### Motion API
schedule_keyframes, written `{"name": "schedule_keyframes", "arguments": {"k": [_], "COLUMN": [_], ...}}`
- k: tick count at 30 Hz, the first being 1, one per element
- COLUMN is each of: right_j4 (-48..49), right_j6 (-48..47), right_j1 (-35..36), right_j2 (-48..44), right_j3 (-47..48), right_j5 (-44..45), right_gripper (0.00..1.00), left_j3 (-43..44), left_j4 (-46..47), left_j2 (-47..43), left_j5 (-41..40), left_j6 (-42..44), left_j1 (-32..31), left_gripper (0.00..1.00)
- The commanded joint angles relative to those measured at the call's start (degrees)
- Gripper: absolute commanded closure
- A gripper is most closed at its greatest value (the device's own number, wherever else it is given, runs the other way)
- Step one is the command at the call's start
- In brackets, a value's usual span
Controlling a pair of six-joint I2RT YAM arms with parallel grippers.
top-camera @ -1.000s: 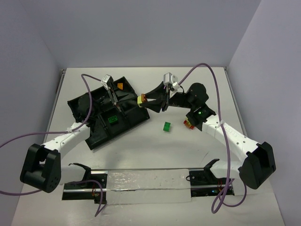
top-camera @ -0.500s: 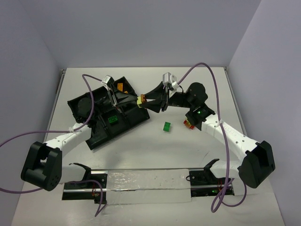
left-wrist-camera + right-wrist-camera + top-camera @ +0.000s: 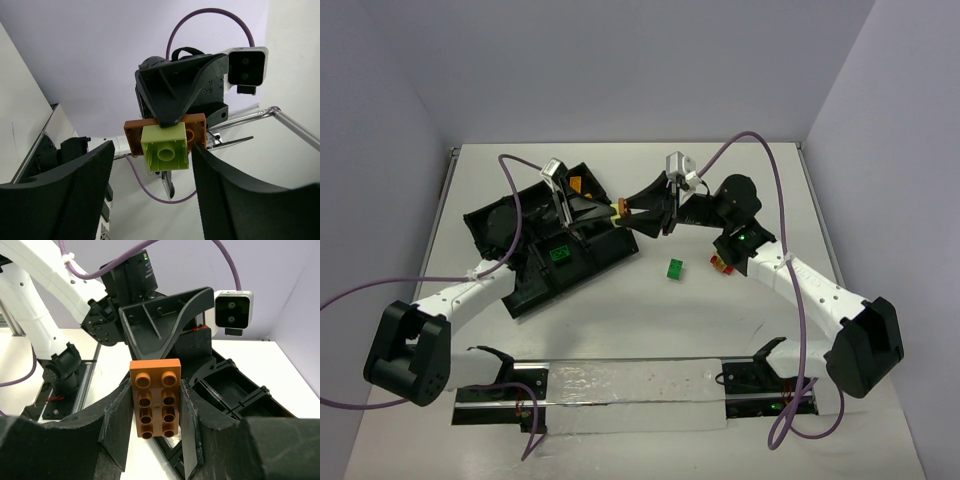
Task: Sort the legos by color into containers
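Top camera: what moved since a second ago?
The left pincer slid right toward the right pincer. Its open fingers now sit either side of the yellow-green brick without gripping it. The right pincer stayed shut on the orange brick stuck to it. The loose green brick and the black tray stayed put.

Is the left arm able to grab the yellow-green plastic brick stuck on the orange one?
Probably yes: the left gripper, open, flanks the yellow-green brick jutting from the orange brick that the right gripper holds; nothing intervenes.
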Motion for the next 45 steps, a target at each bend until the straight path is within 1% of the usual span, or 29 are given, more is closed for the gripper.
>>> {"name": "schedule_keyframes", "arguments": {"k": [1,8,10,12,13,14,15,19,23,26,28,30,38,40,41,42,43,45], "right_j4": [3.5,3.7,3.5,3.3,3.2,3.1,3.0,2.7,1.8,1.9,1.9,2.2,4.1,4.0,3.4,2.0,0.8,-1.6], "right_j6": [1.1,1.2,1.2,1.1,1.0,0.8,0.7,-0.1,-0.6,-0.6,-0.6,-0.3,1.4,1.5,1.3,0.9,0.3,-0.9], "right_j1": [0.0,0.2,0.1,0.0,0.0,0.0,0.0,-0.2,-0.8,-1.5,-1.7,-2.1,-2.9,-2.9,-2.9,-2.9,-2.9,-3.0], "right_j2": [0.6,1.0,1.1,1.0,0.9,0.9,0.7,-0.5,-1.6,-2.4,-2.5,-2.8,-2.6,-2.9,-3.1,-3.3,-3.6,-4.0], "right_j3": [2.9,3.3,3.3,3.2,3.1,3.0,2.9,1.9,0.9,0.0,-0.3,-0.7,-1.1,-1.2,-1.3,-1.3,-1.3,-1.2], "right_j5": [0.0,-0.1,-0.3,-0.1,-0.1,0.0,0.2,1.1,1.1,1.1,1.0,1.0,0.4,0.9,1.3,2.2,3.0,4.8], "right_gripper": [1.0,1.0,1.0,1.0,1.0,1.0,1.0,1.0,1.0,1.0,1.0,1.0,1.0,1.0,1.0,1.0,1.0,1.0], "left_j3": [3.3,4.2,4.5,4.6,4.7,4.7,4.7,2.9,1.3,1.1,1.4,1.6,1.0,1.4,2.3,4.0,6.1,11.0], "left_j4": [0.3,0.0,-0.9,-2.2,-2.7,-3.3,-3.9,-2.8,-2.5,-5.7,-7.6,-11.0,-17.0,-21.3,-25.2,-32.9,-39.3,-48.4], "left_j2": [-1.2,-0.7,-0.5,-0.6,-0.7,-0.7,-0.8,-1.3,-2.3,-4.2,-4.9,-6.3,-8.6,-9.4,-9.9,-10.6,-11.0,-11.4], "left_j5": [1.0,1.0,1.0,0.9,0.9,0.9,0.8,0.4,0.9,2.0,2.3,3.0,4.0,4.2,4.2,3.8,3.2,0.5], "left_j6": [2.0,2.2,2.6,3.1,3.4,3.7,3.8,2.8,2.0,3.7,4.5,6.7,9.2,11.7,13.1,18.9,22.9,31.5], "left_j1": [-0.8,-1.3,-1.4,-1.4,-1.4,-1.4,-1.4,-0.9,1.6,4.6,5.4,7.5,9.5,11.2,11.5,12.7,14.0,15.5], "left_gripper": [0.32,0.39,0.53,0.68,0.8,0.95,1.0,1.0,1.0,1.0,1.0,1.0,1.0,1.0,1.0,1.0,1.0,1.0]}}
